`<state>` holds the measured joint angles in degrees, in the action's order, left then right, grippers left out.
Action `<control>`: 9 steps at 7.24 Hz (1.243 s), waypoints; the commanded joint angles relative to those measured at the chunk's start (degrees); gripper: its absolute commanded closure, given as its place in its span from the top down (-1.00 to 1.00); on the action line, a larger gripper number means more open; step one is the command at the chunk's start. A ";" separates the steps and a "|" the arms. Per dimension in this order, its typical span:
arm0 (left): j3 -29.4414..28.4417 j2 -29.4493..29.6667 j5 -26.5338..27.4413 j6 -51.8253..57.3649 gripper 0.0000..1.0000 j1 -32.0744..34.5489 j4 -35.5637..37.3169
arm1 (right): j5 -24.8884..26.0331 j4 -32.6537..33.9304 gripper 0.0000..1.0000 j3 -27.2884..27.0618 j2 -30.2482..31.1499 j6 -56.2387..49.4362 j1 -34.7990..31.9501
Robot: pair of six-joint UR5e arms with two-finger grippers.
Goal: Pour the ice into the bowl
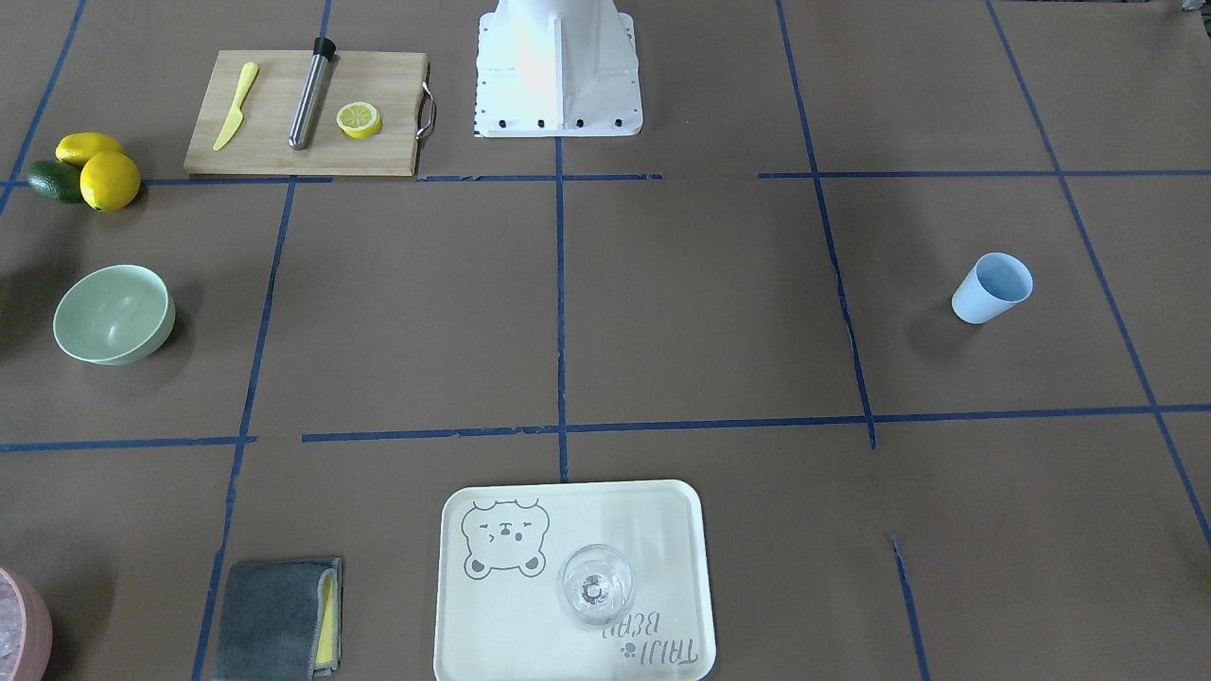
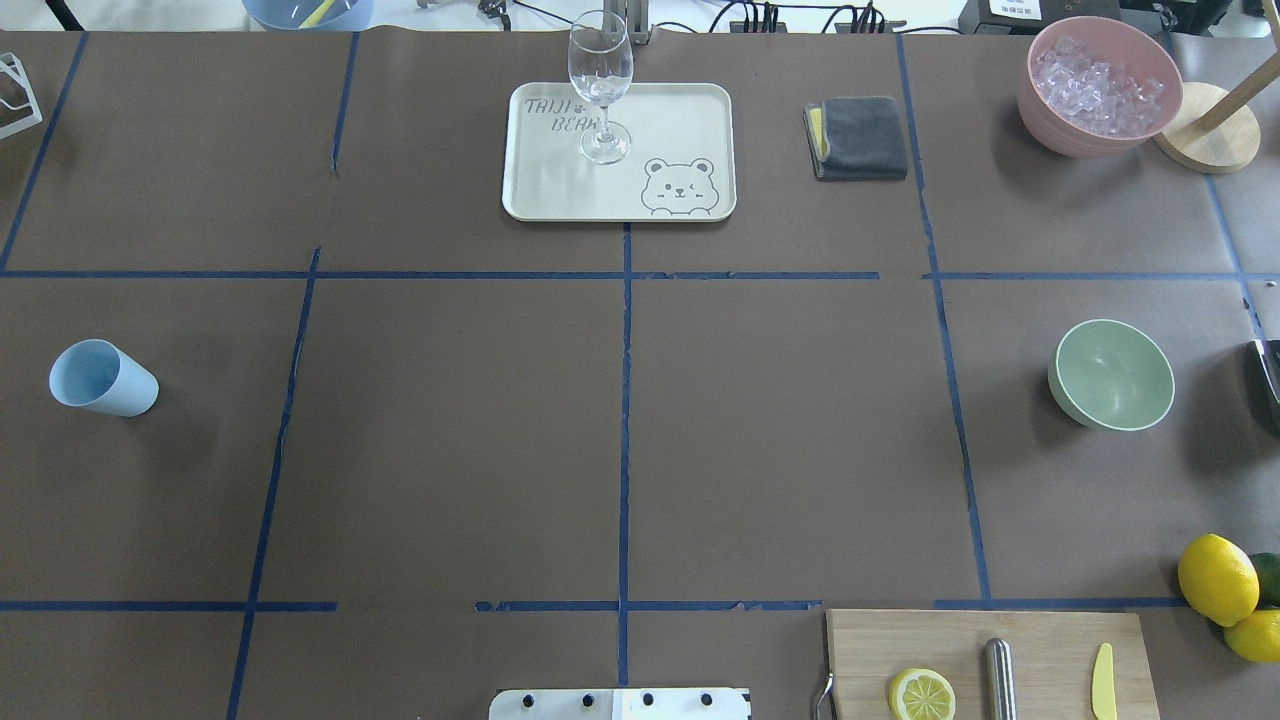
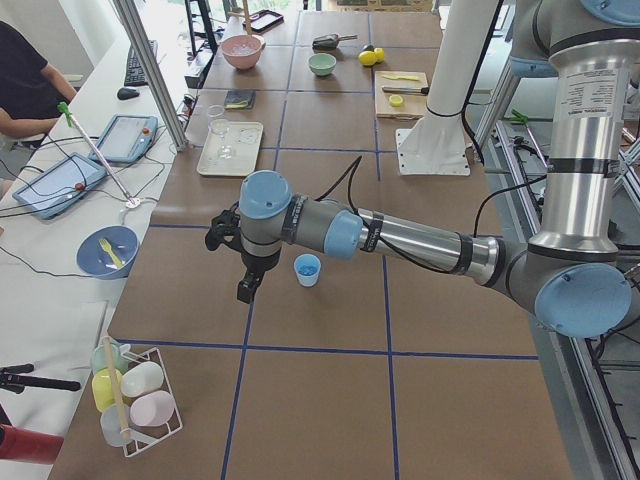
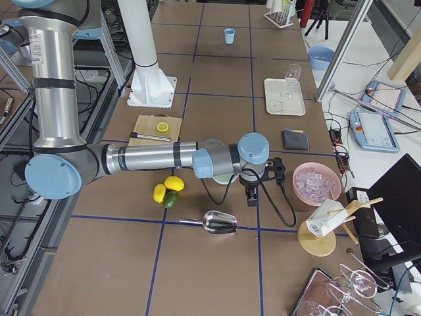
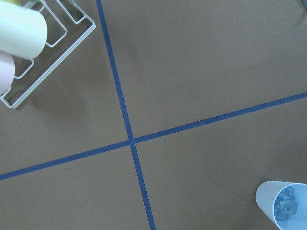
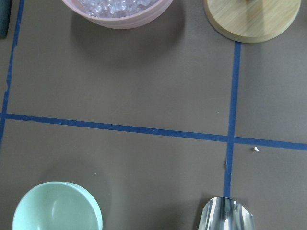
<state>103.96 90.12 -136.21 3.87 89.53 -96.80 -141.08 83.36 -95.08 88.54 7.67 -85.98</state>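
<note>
The pale mint-green bowl (image 2: 1112,375) stands upright and looks empty on the table's right side; it also shows in the right wrist view (image 6: 57,208). The ice (image 5: 286,207), a few small clear cubes, lies inside the light blue cup (image 2: 102,378) on the left side. My left gripper (image 3: 244,292) hangs fingers-down high above the table, apart from the cup. My right gripper (image 4: 250,197) hovers beside the bowl, toward the pink container. Both grippers show only in side views, so I cannot tell whether they are open or shut.
A pink container (image 2: 1100,85) of whitish ice stands far right, with a wooden stand (image 2: 1205,140) beside it. A metal scoop (image 4: 219,224) lies near the bowl. There are also a tray (image 2: 680,120) with a glass (image 2: 600,80), a cutting board (image 2: 1050,640), lemons (image 2: 1217,578) and a wire rack (image 3: 130,395).
</note>
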 commanded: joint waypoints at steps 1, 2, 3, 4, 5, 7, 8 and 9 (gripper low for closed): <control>2.12 -1.52 0.15 -11.01 1.00 -0.58 -10.10 | -0.95 -4.05 1.00 -0.02 -0.39 10.28 5.10; 2.91 -6.14 0.85 -12.30 1.00 -1.54 -17.47 | -0.08 -11.31 1.00 0.33 -0.13 20.70 9.04; 5.79 -8.63 6.16 -19.88 1.00 -5.47 -21.98 | 2.97 -19.82 1.00 0.77 1.36 29.42 12.56; 10.08 -10.91 9.78 -26.39 1.00 -10.21 -22.55 | 4.74 -26.60 1.00 0.78 4.16 34.47 14.94; 12.64 -11.89 10.43 -30.03 1.00 -11.91 -22.73 | 5.20 -31.37 1.00 0.78 5.58 38.87 16.71; 13.90 -13.74 14.71 -38.99 1.00 -18.05 -28.50 | 9.75 -36.94 1.00 0.86 8.93 43.27 22.50; 13.99 -13.92 15.00 -41.03 1.00 -19.47 -29.66 | 12.38 -36.95 1.00 1.21 9.28 43.92 25.05; 14.16 -13.92 15.70 -43.49 1.00 -21.57 -30.11 | 12.67 -36.95 1.00 1.48 9.63 44.01 25.94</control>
<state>117.85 76.45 -121.60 -36.32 70.56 -125.64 -129.94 46.91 -93.94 97.58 50.81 -62.12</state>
